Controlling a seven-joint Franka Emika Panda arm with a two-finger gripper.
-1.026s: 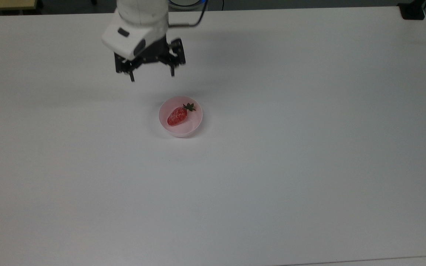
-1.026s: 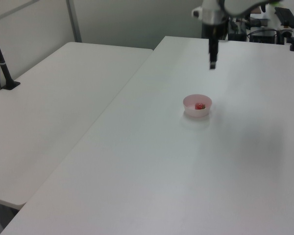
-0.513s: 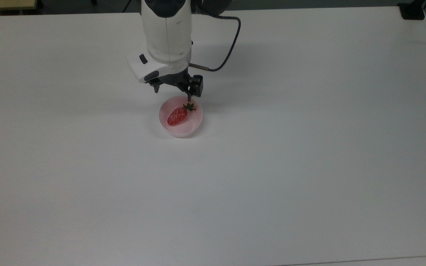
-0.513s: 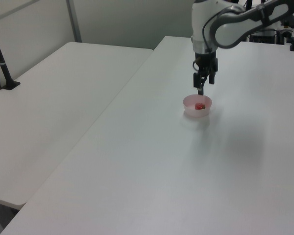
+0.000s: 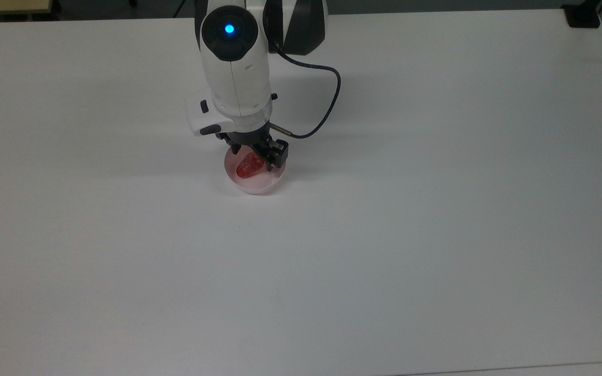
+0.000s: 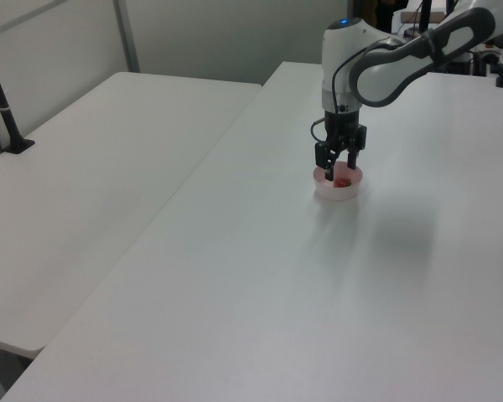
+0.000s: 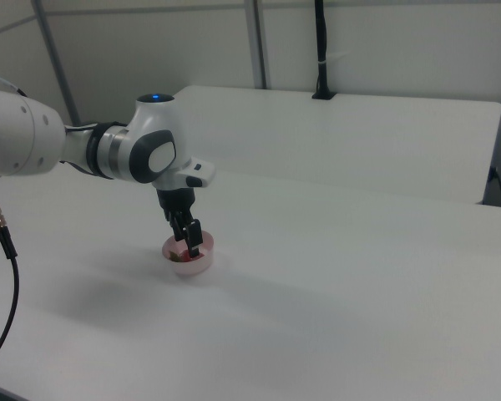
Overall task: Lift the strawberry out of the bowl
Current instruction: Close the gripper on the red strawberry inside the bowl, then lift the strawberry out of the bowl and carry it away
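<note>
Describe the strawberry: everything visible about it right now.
The strawberry is small, glossy and red with pale speckles, plastic-looking. It lies on its side inside the pale pink bowl, pointed end toward the top view's lower left. The open gripper has its fingers down at the strawberry's upper end, covering its cap. Whether the fingers touch it cannot be told.

The strawberry seems to lose its leafy cap behind the gripper.

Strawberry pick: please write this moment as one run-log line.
phase: reach | end effector: open, lowered into bowl, fingers either side of strawberry | strawberry: lying in bowl, not lifted | table: white
</note>
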